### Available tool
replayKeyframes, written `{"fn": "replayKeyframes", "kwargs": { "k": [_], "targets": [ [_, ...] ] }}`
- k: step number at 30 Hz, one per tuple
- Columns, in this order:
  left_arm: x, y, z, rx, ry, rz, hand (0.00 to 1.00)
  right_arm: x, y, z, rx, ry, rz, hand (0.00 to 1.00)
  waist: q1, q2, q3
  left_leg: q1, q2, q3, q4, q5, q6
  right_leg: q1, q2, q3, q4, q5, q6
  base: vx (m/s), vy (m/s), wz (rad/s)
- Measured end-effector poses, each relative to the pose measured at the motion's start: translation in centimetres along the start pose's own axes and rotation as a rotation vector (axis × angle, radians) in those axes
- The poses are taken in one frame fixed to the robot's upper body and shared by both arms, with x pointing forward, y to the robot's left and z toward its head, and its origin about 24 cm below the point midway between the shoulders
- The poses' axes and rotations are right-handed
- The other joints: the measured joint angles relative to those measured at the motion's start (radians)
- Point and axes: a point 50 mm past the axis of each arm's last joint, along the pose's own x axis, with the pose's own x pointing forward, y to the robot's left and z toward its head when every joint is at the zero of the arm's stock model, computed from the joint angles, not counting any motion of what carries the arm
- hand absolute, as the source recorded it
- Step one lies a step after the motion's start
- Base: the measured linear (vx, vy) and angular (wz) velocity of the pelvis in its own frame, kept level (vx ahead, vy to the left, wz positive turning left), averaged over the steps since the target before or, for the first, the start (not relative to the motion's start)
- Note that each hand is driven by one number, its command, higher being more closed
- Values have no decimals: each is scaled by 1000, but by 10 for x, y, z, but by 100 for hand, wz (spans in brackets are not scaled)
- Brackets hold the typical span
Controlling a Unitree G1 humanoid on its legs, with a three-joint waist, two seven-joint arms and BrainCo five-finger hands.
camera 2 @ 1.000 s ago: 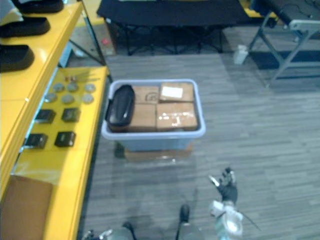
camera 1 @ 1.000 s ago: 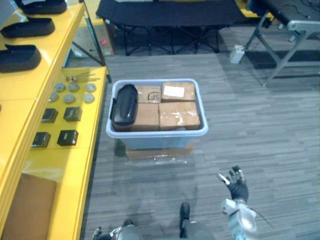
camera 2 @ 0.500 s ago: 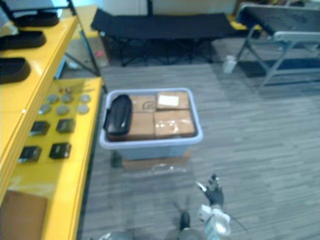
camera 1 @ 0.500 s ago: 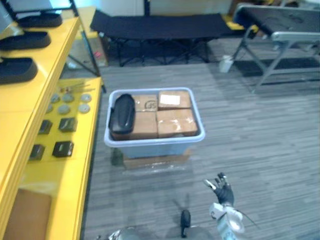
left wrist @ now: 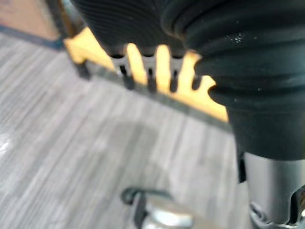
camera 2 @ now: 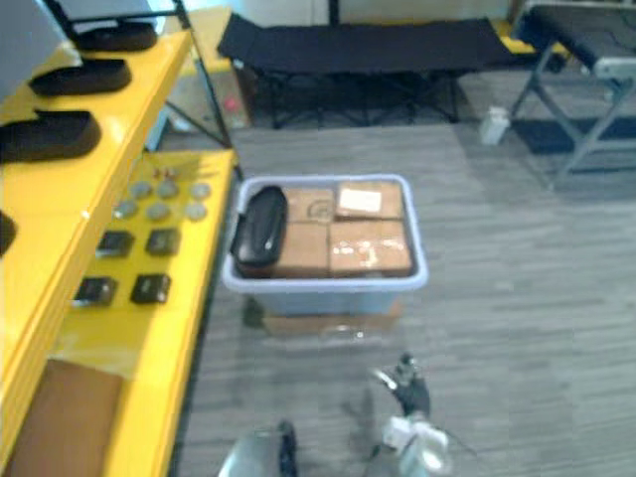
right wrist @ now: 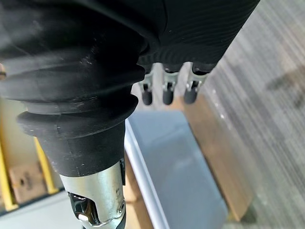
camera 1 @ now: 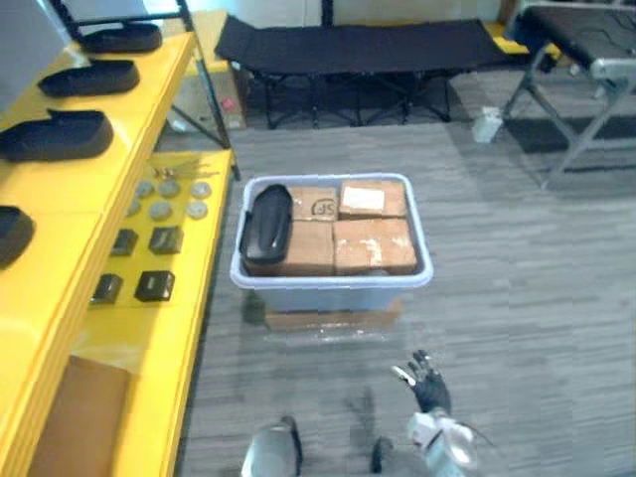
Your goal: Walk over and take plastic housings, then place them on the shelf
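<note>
A black plastic housing (camera 1: 266,221) lies in the left part of a pale blue bin (camera 1: 333,284) on the floor, beside several taped cardboard boxes (camera 1: 374,244). More black housings (camera 1: 60,134) rest on the top level of the yellow shelf (camera 1: 40,258) at the left. My right hand (camera 1: 429,384) hangs low in front of the bin, open and empty, well short of it; the bin's wall (right wrist: 176,176) shows past its fingers (right wrist: 165,93). My left hand's fingers (left wrist: 149,81) hang straight and hold nothing, with the yellow shelf (left wrist: 195,98) beyond them.
On the shelf's lower level lie metal discs (camera 1: 164,189), small black blocks (camera 1: 154,285) and a cardboard sheet (camera 1: 75,417). A flat cardboard piece (camera 1: 333,320) lies under the bin. A black cot (camera 1: 358,45), a white bottle (camera 1: 487,124) and a grey metal frame (camera 1: 586,75) stand behind.
The camera has shifted: the bin now sits a little further right and more of the shelf shows. My right hand stays open, low in front of the bin.
</note>
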Motion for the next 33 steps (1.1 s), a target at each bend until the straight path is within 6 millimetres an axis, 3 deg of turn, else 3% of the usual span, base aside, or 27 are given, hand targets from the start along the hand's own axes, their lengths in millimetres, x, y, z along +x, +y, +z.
{"fn": "replayKeyframes", "kwargs": {
  "k": [1,2,3,4,5,7,10,12,13,14,15,16,17,19,22,28,31,33],
  "targets": [
    [0,0,3,-1,-10,-3,0,1,0,3,2,-13,4,0,2,3,-3,5,-1,-3,-4,-6,6,0,-13,-4,30,-9,-8,224,91,21],
    [1,-2,7,-1,-26,-22,0,5,4,9,6,-33,20,0,1,-3,2,36,-12,-2,-8,-17,22,-54,-39,-5,216,-6,-11,218,93,11],
    [1,-2,10,-3,-36,-31,0,6,9,10,4,-38,36,0,-3,-3,1,50,-12,-5,-17,-21,27,-83,-48,-1,297,12,-20,222,108,18],
    [1,-3,15,0,-57,-50,0,7,14,12,6,-52,51,0,-14,-3,1,85,-11,-19,-37,-23,32,-120,-54,2,406,55,-56,247,111,39],
    [1,-3,22,7,-85,-66,0,7,23,14,13,-70,76,0,-24,10,2,116,3,-41,-52,-20,33,-145,-43,-1,467,39,-76,334,75,51],
    [4,-3,38,2,-134,-82,0,10,32,22,23,-125,90,0,-25,-1,-3,145,26,-61,-62,-21,30,-159,-8,-6,411,-15,-75,303,-18,43],
    [6,-15,59,-61,-164,-136,0,17,34,51,23,-258,80,0,-29,16,7,154,56,-124,-79,-19,25,-200,57,38,200,-9,-57,285,-104,47],
    [7,-16,58,-59,-156,-156,0,19,31,63,41,-318,69,0,-31,17,8,178,49,-172,-71,-23,-11,-190,74,117,56,68,-9,322,-202,62],
    [7,-15,56,-57,-148,-152,0,18,29,64,44,-322,66,0,-30,12,7,192,43,-181,-70,-30,-21,-175,71,117,28,119,-8,317,-263,80],
    [7,-9,51,-54,-136,-135,0,16,28,64,45,-324,73,0,-29,-12,1,216,20,-209,-69,-49,-50,-155,56,106,1,236,-19,246,-255,55],
    [8,-9,49,-57,-124,-131,0,16,26,66,32,-329,78,0,-27,-9,-2,225,24,-220,-69,-59,-64,-135,50,90,8,194,-12,280,-300,48],
    [5,-17,37,-69,-76,-142,0,19,25,71,11,-336,89,0,-20,39,-4,220,63,-225,-67,-63,-69,-115,82,64,-21,194,-23,220,-241,29],
    [1,-24,25,-85,-33,-152,0,23,24,78,-6,-348,91,0,-26,66,4,224,85,-226,-78,-61,-71,-94,104,43,-54,194,-26,206,-200,28],
    [0,-24,13,-76,14,-146,0,25,20,81,-18,-336,74,0,-25,90,0,224,103,-223,-90,-44,-94,-80,118,16,-69,189,-42,137,-132,32],
    [-1,-18,2,-1,26,-144,0,27,10,80,-17,-301,15,0,-26,84,4,229,108,-219,-110,-12,-104,-48,115,-24,-80,185,-47,69,-61,37],
    [2,-13,10,62,-21,-147,0,36,15,80,-44,-252,-20,0,-20,49,26,220,82,-219,-151,-3,-102,-51,82,-51,-102,197,-33,-49,50,19],
    [2,-15,17,93,-56,-168,0,54,21,96,-87,-276,-50,0,-15,57,39,189,59,-219,-153,2,-95,-55,61,-57,-135,230,-20,-132,71,15],
    [2,-26,31,101,-108,-203,0,71,27,123,-87,-331,-82,0,-6,74,90,170,44,-220,-151,7,-87,-58,38,-77,-142,248,-17,-182,100,27]
  ]
}}
